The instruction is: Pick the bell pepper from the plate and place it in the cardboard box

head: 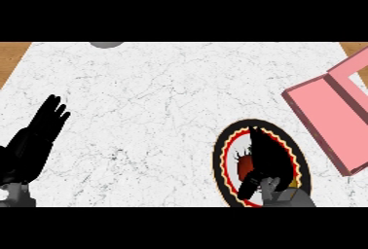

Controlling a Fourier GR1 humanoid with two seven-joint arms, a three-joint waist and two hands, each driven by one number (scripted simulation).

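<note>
A red bell pepper (pixel 244 167) lies on a round plate (pixel 218 156) with a black rim and a red and yellow zigzag band, at the lower right of the counter. My right hand (pixel 268 154) hovers over the plate's middle, fingers stretched toward the far rim and thumb (pixel 249 187) angled down to the left. It covers the pepper's right side, and the fingers are not curled round it. The box (pixel 327 121) is pink, lies open at the right edge and is partly cut off by the view. My left hand (pixel 37 136) rests open at the far left.
The white marble counter (pixel 158 107) spreads between the two hands. A small grey round object (pixel 106 44) peeks in at the far edge. Wooden floor shows at the top left and top right corners.
</note>
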